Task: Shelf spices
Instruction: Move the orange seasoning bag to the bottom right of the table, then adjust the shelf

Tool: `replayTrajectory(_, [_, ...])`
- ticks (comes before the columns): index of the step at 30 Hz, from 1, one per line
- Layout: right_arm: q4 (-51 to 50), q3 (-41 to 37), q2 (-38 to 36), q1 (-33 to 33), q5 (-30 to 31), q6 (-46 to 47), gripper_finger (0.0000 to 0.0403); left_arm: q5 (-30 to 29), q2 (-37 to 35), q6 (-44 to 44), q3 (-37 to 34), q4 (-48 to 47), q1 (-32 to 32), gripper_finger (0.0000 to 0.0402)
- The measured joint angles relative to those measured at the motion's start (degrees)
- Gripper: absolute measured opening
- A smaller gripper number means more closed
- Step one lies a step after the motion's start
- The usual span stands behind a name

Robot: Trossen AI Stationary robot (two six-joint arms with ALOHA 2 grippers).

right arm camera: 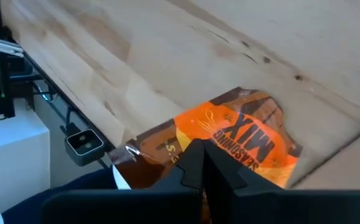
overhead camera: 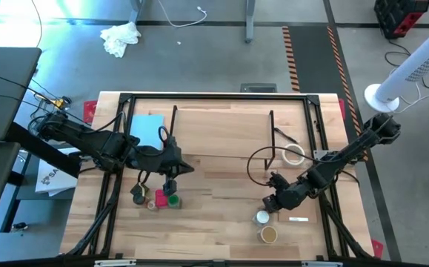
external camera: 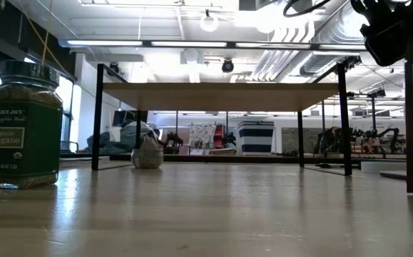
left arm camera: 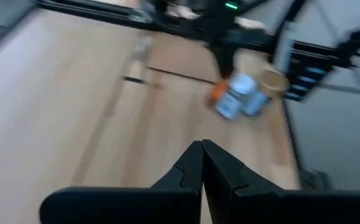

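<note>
The shelf point(overhead camera: 225, 133) point(external camera: 220, 96), a pale plank on black wire ends, stands at the table's far middle. Four small containers point(overhead camera: 158, 199) cluster at the near left; one is a green-labelled oregano jar point(external camera: 21, 125). My left gripper point(overhead camera: 171, 176) point(left arm camera: 203, 155) hovers shut above them, empty. At the near right stand a white-topped jar point(overhead camera: 262, 217) point(left arm camera: 235, 99) and a tan-topped one point(overhead camera: 268, 234). Just beyond those two, my right gripper point(overhead camera: 275, 202) point(right arm camera: 198, 160) is shut at an orange-and-brown seasoning mix packet point(right arm camera: 235, 140). My right gripper's shut fingertips point(right arm camera: 192, 163) sit on the seasoning packet's near edge point(right arm camera: 189, 146), slanting down from above. The fingers themselves cover the exact place of contact. In the left wrist view the orange packet point(left arm camera: 216, 91) shows right under the fingers, beside the white-topped jar.
A white tape ring point(overhead camera: 294, 154) lies by the shelf's right end. A light-blue pad point(overhead camera: 146, 130) lies at the far left. Black frame rails point(overhead camera: 214, 96) border the table. Bare wood lies between the two jar groups.
</note>
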Motion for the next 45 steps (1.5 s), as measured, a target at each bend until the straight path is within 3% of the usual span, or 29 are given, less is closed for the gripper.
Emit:
replayTrajectory(2, [0.1,0.0,-0.1,0.0,0.2,-1.2,0.0000,2.6,-0.5,0.0,0.0,0.0,-1.0,0.0000])
replayTrajectory(6, [-1.4,0.9,-1.4,0.0,3.6,-2.5,0.0000,0.7,-4.1,1.6,0.0,0.8,-2.4,0.0000])
replayTrajectory(14, [-3.8,9.3,-7.9,-0.4,18.8,-14.8,0.0000,1.1,-14.5,9.9,0.0,4.6,4.1,0.0000])
replayTrajectory(17, [-9.5,13.8,-8.8,-1.7,25.1,-15.9,0.0000,1.1,-17.0,12.1,0.1,3.5,7.3,0.0000])
replayTrajectory(22, [-23.7,20.7,-8.0,-8.2,30.5,-14.8,0.0000,0.4,-17.7,13.7,0.1,-3.2,12.9,0.0000])
replayTrajectory(27, [-29.1,24.5,-7.5,-17.9,42.4,-13.0,0.0000,-1.5,-14.5,12.0,0.1,-3.6,21.9,0.0000])
replayTrajectory(30, [-28.9,24.7,-7.4,-25.5,40.4,-17.9,0.0000,3.2,-11.1,9.7,0.1,-1.8,28.9,0.0000])
replayTrajectory(36, [-21.3,24.3,-7.4,-43.0,25.4,-38.8,0.0000,15.8,0.6,5.1,0.0,-0.2,40.6,0.0000])
replayTrajectory(40, [-16.8,24.4,-7.3,-53.7,16.5,-49.9,0.0000,17.2,6.0,6.8,0.0,5.3,44.8,0.0000])
replayTrajectory(45, [-16.3,24.4,-4.6,-64.6,4.7,-55.6,0.0000,19.6,10.5,4.2,0.0,9.9,50.3,0.0000])
